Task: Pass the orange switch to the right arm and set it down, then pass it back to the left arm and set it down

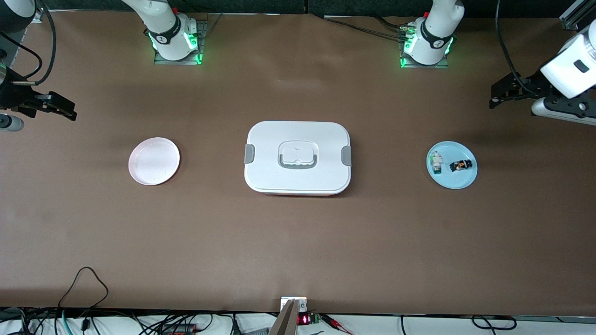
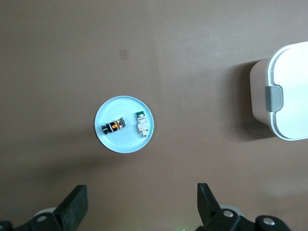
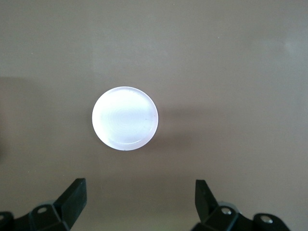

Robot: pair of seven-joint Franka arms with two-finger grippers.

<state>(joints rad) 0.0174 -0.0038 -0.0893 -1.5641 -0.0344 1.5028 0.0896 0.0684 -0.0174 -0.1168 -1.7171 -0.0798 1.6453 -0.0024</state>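
Observation:
The orange switch [image 1: 460, 165] lies on a light blue plate [image 1: 452, 179] toward the left arm's end of the table, beside a small white-and-green part [image 1: 436, 163]. It also shows in the left wrist view [image 2: 114, 126]. The white box [image 1: 297, 157] sits mid-table; one end shows in the left wrist view [image 2: 284, 91]. My left gripper [image 1: 497, 96] hangs open and empty high over the table's end, apart from the blue plate [image 2: 108, 139]. My right gripper [image 1: 65, 109] hangs open and empty over the other end, apart from a pink-white plate [image 1: 154, 161].
The pink-white plate also shows in the right wrist view [image 3: 125, 118] and is empty. Cables [image 1: 84, 284] and a small device [image 1: 294, 309] lie along the table edge nearest the front camera. Bare brown table lies between each plate and the box.

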